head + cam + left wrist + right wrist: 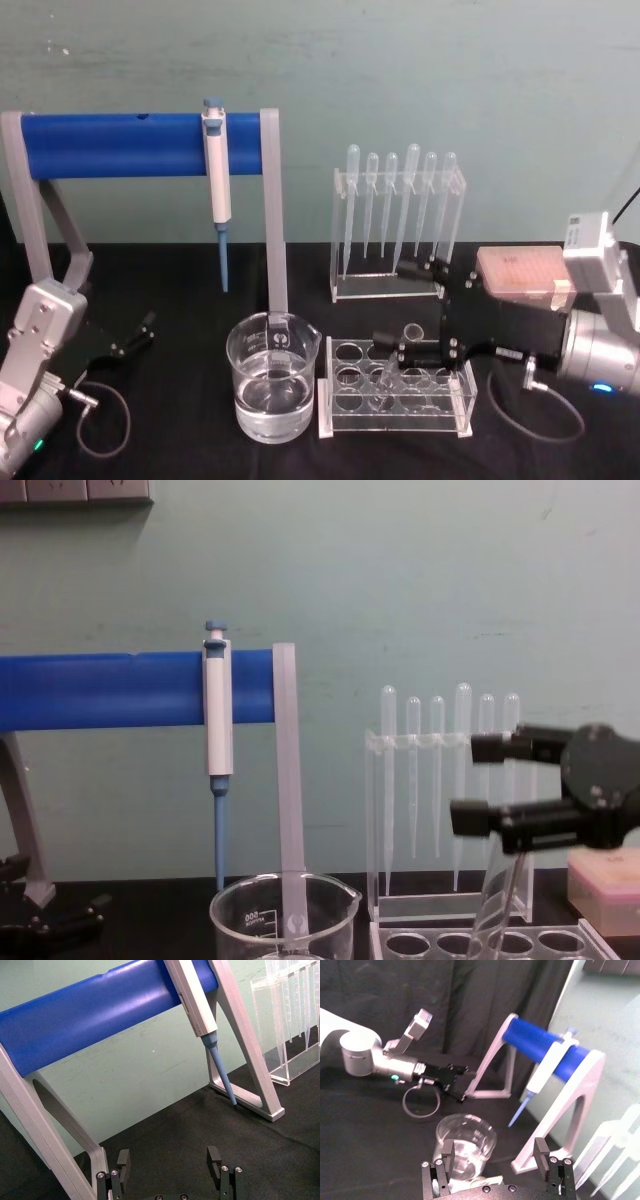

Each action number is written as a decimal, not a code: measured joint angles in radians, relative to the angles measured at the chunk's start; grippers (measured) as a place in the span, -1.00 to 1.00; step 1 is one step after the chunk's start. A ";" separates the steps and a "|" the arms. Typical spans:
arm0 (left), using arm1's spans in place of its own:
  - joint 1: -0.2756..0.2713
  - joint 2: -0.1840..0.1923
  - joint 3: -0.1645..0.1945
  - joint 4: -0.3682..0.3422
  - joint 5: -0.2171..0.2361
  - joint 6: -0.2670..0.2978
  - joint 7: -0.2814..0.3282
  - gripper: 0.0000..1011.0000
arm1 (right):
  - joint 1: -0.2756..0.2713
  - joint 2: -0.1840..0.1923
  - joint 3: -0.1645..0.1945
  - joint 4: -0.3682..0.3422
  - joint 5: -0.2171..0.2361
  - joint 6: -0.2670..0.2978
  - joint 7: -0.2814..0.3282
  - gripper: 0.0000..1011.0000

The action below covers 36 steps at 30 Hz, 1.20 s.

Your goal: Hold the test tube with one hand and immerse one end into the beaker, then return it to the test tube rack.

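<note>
Lower centre of head view: beaker with liquid on black bench. Just right: test tube tilted in clear rack. Right hand spread wide over rack, gripping nothing. Lower left: left hand open, empty. Behind: pipettor on blue stand.

Pipettor, pipettes, tube rack

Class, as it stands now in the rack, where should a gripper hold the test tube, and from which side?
Grip the test tube on its bare upper part, just below the rim, coming from the robot's right. It leans in the tube rack with its lower end sunk in a hole, and the open right gripper already faces it.
</note>
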 joint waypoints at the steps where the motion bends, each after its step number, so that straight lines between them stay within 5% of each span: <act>1: 0.000 0.000 0.000 0.000 0.000 0.000 0.000 0.98 | -0.004 0.002 0.006 -0.008 -0.003 -0.004 -0.007 0.98; 9: 0.000 0.000 0.000 0.000 0.000 0.000 0.000 0.98 | -0.082 0.001 0.092 -0.076 -0.011 -0.069 -0.114 0.98; 13: 0.000 0.000 0.000 0.000 0.000 0.000 0.000 0.98 | -0.158 -0.006 0.148 -0.117 -0.043 -0.073 -0.242 0.98; 19: 0.000 0.000 0.000 0.000 0.000 0.000 0.000 0.98 | -0.303 -0.071 0.231 -0.166 -0.116 0.016 -0.538 0.98; 22: 0.000 0.000 0.000 0.000 0.000 0.000 0.000 0.98 | -0.335 -0.116 0.244 -0.165 -0.146 0.070 -0.640 0.98; 27: 0.000 0.000 0.000 0.000 0.000 0.000 0.000 0.98 | -0.346 -0.179 0.246 -0.134 -0.183 0.114 -0.726 0.98; 36: 0.000 0.000 0.000 0.000 0.000 0.000 0.000 0.98 | -0.333 -0.216 0.234 -0.109 -0.251 0.168 -0.770 0.98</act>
